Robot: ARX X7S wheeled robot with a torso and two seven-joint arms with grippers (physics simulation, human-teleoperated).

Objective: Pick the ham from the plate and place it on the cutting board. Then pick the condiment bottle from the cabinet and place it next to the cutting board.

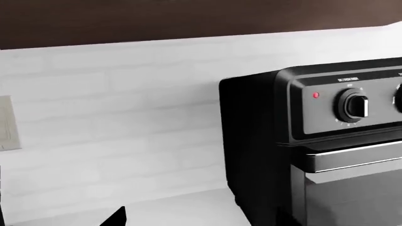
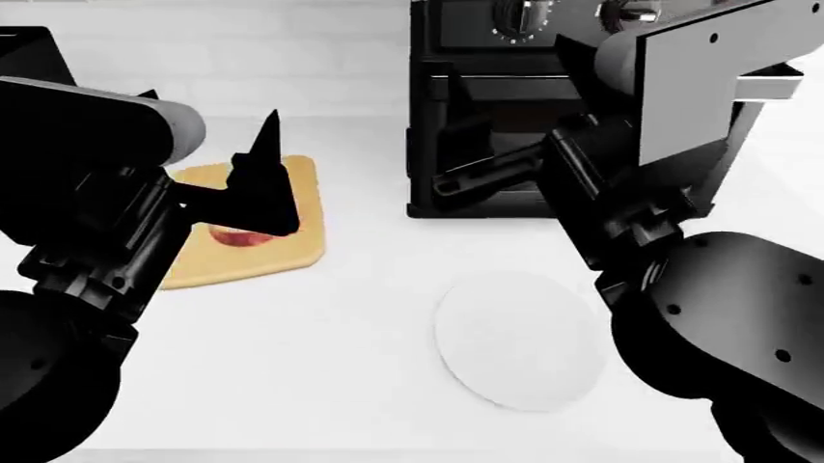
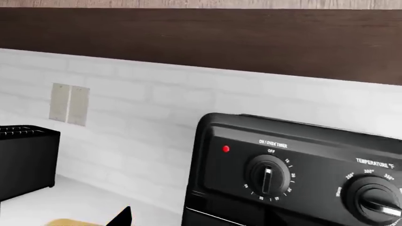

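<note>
The ham (image 2: pixel 235 236) lies on the tan cutting board (image 2: pixel 293 207) at the left of the counter in the head view, mostly hidden by my left gripper (image 2: pixel 264 159). That gripper hangs above the board, open, with nothing in it; in the left wrist view two dark fingertips show. The white plate (image 2: pixel 515 338) sits bare near the counter's front. Open and holding nothing, my right gripper (image 2: pixel 470 159) hovers in front of the black toaster oven (image 2: pixel 515 106). The condiment bottle is out of view.
The toaster oven (image 3: pixel 295 174) stands against the white tiled wall, its knobs facing me. A black toaster (image 3: pixel 25 157) and a wall outlet (image 3: pixel 68 103) are further left. A dark brown wooden band (image 3: pixel 201 42) runs above the wall.
</note>
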